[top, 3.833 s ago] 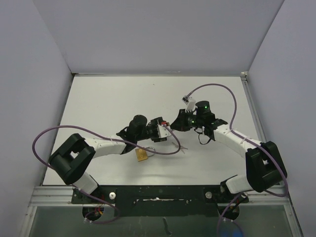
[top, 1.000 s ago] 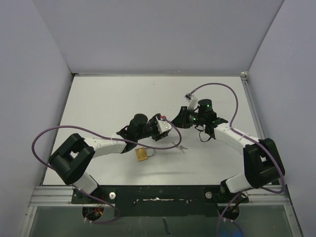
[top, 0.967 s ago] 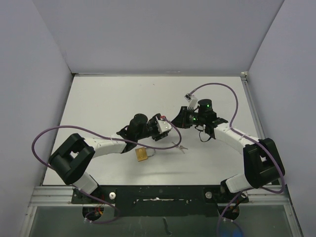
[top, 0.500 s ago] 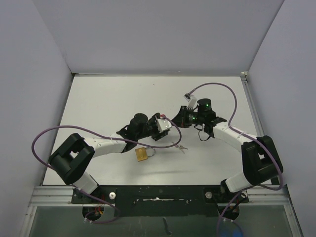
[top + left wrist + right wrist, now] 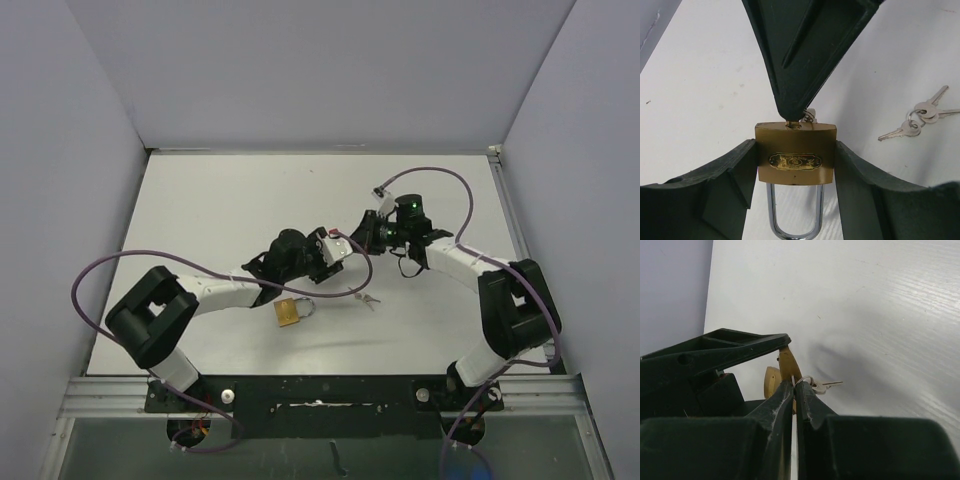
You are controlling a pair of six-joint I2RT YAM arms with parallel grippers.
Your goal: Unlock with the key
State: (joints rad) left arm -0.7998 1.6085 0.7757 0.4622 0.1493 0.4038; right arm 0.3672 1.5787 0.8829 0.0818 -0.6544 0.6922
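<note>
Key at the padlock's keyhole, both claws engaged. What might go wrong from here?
1. The right claw pinches the key only at its very tips, so turning may let the key slip or twist in the grip.
2. The left claw clamps the padlock just by its smooth brass sides. Torque or push from the key might rotate it or slide it out.
3. The key looks almost fully entered, but turning too early might jam or bend it.

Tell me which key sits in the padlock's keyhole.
The key pinched in the right tool, entering the padlock at its top. Another key hangs from its ring; the other keys lie loose on the table, ringed together.
</note>
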